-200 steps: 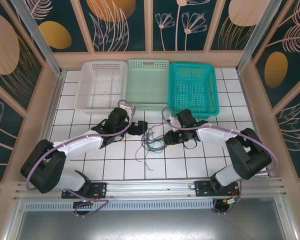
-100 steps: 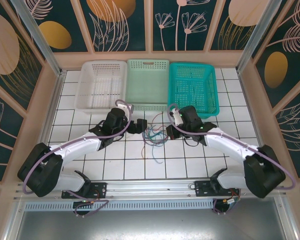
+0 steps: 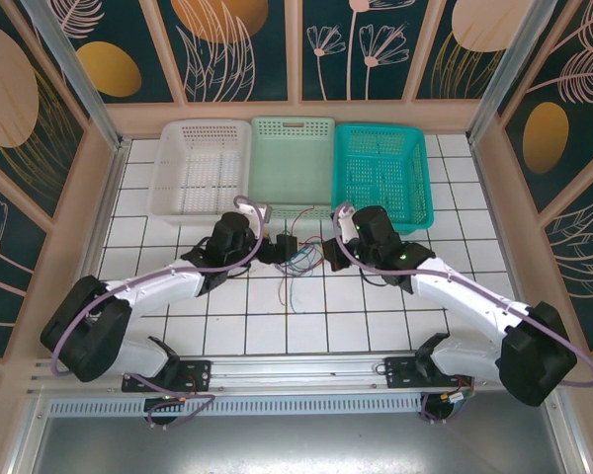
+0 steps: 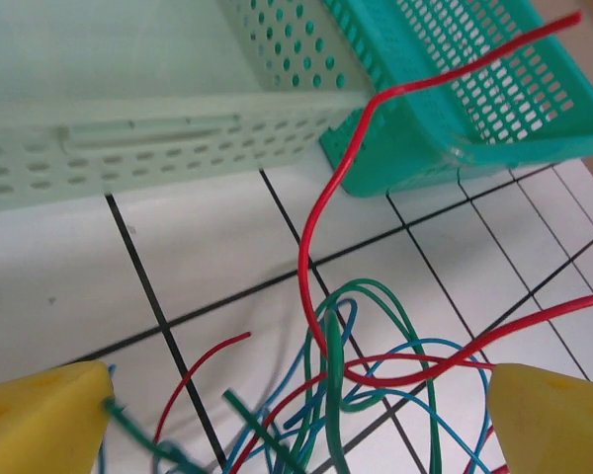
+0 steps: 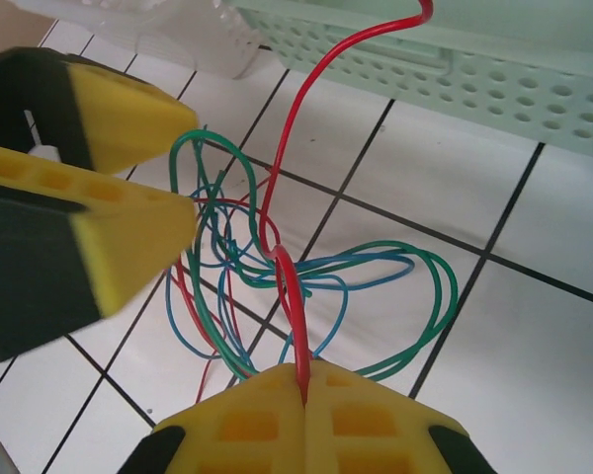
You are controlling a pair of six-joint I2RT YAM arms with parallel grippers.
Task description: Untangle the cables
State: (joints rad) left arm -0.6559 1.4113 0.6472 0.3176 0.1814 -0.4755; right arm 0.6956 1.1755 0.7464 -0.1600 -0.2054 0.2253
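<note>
Left tool (image 3: 279, 247) stands wide open just in front of the mint basket (image 3: 293, 125), close to that basket's front wall, and holds nothing. Its 2 yellow pads (image 4: 42, 420) sit far apart with the cables (image 3: 298, 261) between them. The cables are a loose tangle of blue, green and red loops on the white-tiled counter (image 3: 356, 326), just in front of the mint basket and between the 2 tools. In the left wrist view a dark green end lies close by 1 pad; whether it touches I cannot tell. 1 red cable (image 5: 295, 296) rises out of the tangle, curves upward and crosses in front of the mint basket's perforated front wall. Right tool (image 5: 304, 380), in front of the mint basket's right corner, is fully closed. Its pads are pressed together on that red cable, which comes out of the seam between them. A white basket (image 3: 200, 125) stands left of the mint basket and a teal basket (image 3: 381, 130) right of it, all 3 side by side in 1 row at the back of the counter.
</note>
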